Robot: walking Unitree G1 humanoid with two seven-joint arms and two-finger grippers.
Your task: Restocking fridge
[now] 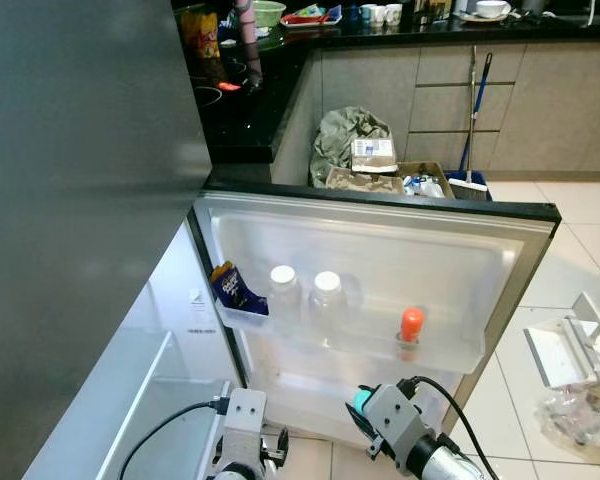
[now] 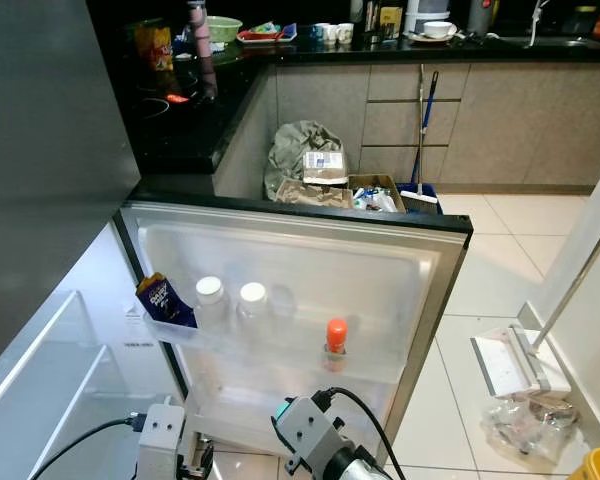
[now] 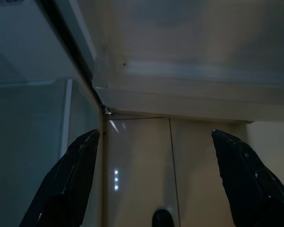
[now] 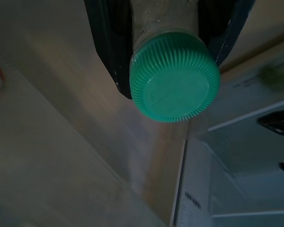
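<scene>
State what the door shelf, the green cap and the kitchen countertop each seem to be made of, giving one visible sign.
Door shelf: clear plastic, probably; the bottles show through its wall.
Green cap: matte moulded plastic, with fine ridges round its edge; the right tool grips its bottle.
Countertop: polished black stone or similar; it mirrors the light.

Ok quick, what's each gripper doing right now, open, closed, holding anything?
Left gripper: open, empty.
Right gripper: shut on the green-capped bottle.
</scene>
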